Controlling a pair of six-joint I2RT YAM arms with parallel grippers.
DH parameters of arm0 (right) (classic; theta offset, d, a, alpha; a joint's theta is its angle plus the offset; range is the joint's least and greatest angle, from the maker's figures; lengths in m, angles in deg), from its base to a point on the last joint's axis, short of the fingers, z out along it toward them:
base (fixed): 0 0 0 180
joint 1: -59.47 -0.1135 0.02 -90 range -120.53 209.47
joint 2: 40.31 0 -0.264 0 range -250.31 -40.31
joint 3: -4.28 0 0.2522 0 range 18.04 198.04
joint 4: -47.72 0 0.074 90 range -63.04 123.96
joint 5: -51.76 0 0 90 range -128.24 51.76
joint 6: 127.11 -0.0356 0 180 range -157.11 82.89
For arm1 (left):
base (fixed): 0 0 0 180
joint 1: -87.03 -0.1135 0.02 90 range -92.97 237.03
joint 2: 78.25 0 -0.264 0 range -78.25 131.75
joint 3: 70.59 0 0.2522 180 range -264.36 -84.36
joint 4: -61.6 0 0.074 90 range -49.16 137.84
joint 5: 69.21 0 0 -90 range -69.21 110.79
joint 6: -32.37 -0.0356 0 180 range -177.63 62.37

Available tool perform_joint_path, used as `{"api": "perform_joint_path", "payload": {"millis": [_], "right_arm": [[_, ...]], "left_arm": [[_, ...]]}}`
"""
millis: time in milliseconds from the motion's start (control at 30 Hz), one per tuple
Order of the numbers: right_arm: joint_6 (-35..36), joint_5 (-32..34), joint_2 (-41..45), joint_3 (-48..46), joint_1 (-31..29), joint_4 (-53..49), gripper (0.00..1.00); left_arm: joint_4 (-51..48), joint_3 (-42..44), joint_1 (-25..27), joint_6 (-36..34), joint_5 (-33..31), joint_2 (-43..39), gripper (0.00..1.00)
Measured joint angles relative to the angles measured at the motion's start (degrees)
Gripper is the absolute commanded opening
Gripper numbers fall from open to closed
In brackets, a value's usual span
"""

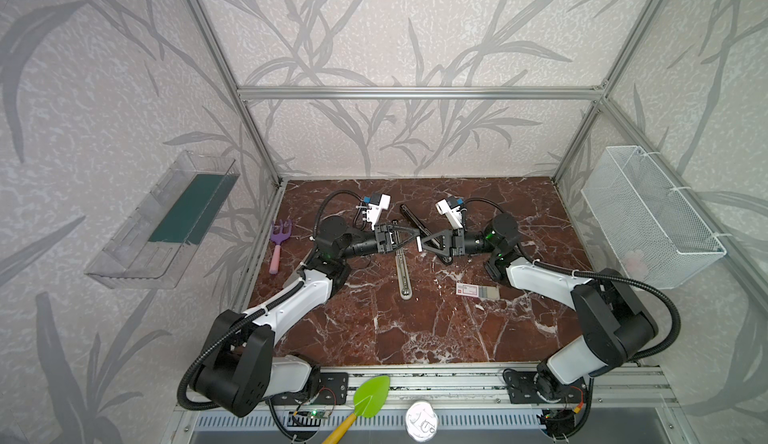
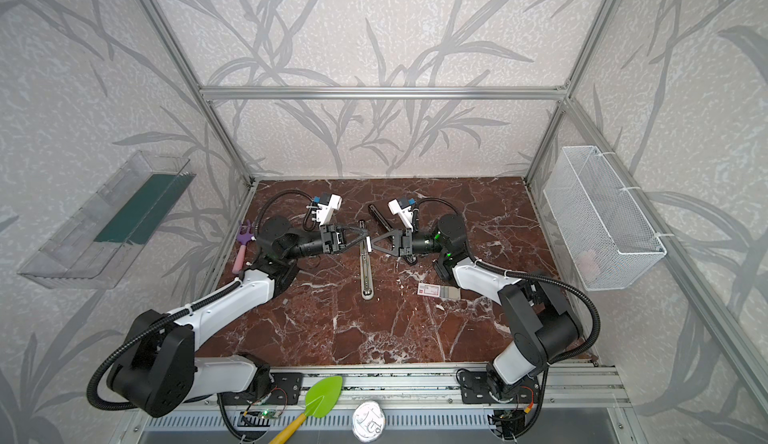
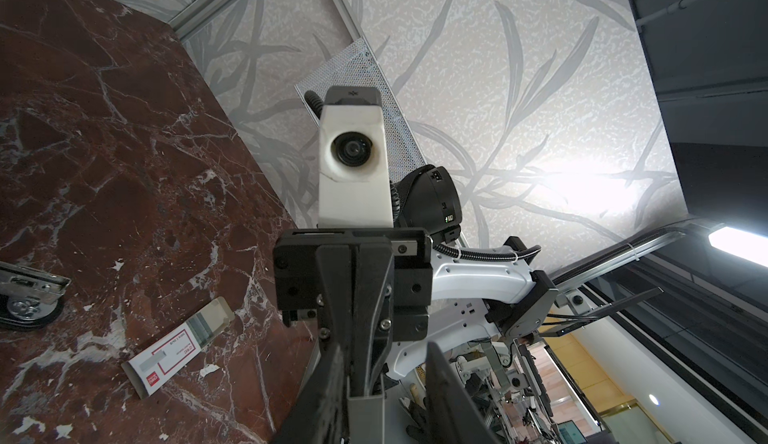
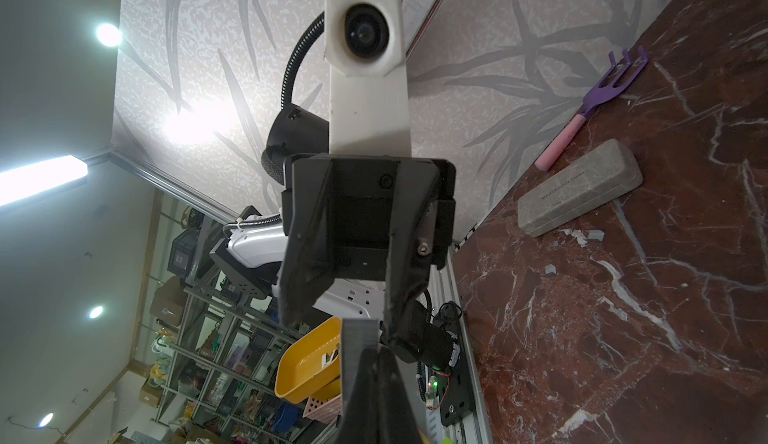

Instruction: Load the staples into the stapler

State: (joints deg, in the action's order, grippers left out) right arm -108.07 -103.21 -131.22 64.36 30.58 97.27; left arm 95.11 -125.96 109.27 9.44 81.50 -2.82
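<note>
Starting at 6 o'clock, off the desk's near edge: a green trowel [image 1: 371,396] with a yellow handle and a round silver lid [image 1: 421,421] lie on the front rail between the two arm bases. Desk [image 1: 415,338] is red-brown marble with white veins.

Staples box [image 1: 473,290] lies flat at about 4 o'clock from desk centre, just beside the right forearm. White sleeve, red mark, grey inner tray slid partly out toward 3 o'clock.

Stapler [image 1: 403,275] sits at desk centre, swung open. Its silver rail lies flat with the rounded end pointing to 6 o'clock; the black top arm angles from the far end toward 5 o'clock behind the grippers.

The grippers meet tip to tip over the stapler's hinge end. Right gripper [image 3: 360,383], in from 3 o'clock, is pinched tight on a short grey ribbed strip of staples [image 4: 356,336] that sticks out past its tips. Left gripper [image 4: 343,321], in from 9 o'clock, stands at a narrow gape with one finger on each side of that strip; cannot tell whether either pad touches it.

Purple rake [image 1: 279,242] with a pink handle lies at the 9 o'clock desk edge. The right wrist view shows a grey oblong case [image 4: 577,190] near the handle, with a few loose grey bits [image 4: 594,236] by it.

On the walls: a white wire basket [image 1: 648,217] at 3 o'clock and a clear plastic tray [image 1: 124,250] at 9 o'clock
</note>
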Motion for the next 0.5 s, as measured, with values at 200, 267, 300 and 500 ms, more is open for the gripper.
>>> {"api": "perform_joint_path", "payload": {"millis": [200, 267, 300, 500], "right_arm": [[-0.2, 0.2, -0.1, 0.0, 0.0, 0.2, 0.0], [-0.4, 0.4, -0.1, 0.0, 0.1, 0.5, 0.0], [-0.4, 0.4, -0.1, 0.0, 0.1, 0.7, 0.0], [-0.5, 0.5, -0.1, 0.0, 0.4, 0.8, 0.0]], "left_arm": [[-1.4, 0.0, 0.3, -1.3, 0.4, 0.0, 0.39], [-2.9, 0.0, 0.3, -2.0, 0.5, 0.0, 0.4], [-3.6, 0.0, 0.3, -2.4, 0.5, 0.0, 0.4], [-5.7, 0.0, 0.4, -3.5, 0.5, 0.0, 0.33]]}}
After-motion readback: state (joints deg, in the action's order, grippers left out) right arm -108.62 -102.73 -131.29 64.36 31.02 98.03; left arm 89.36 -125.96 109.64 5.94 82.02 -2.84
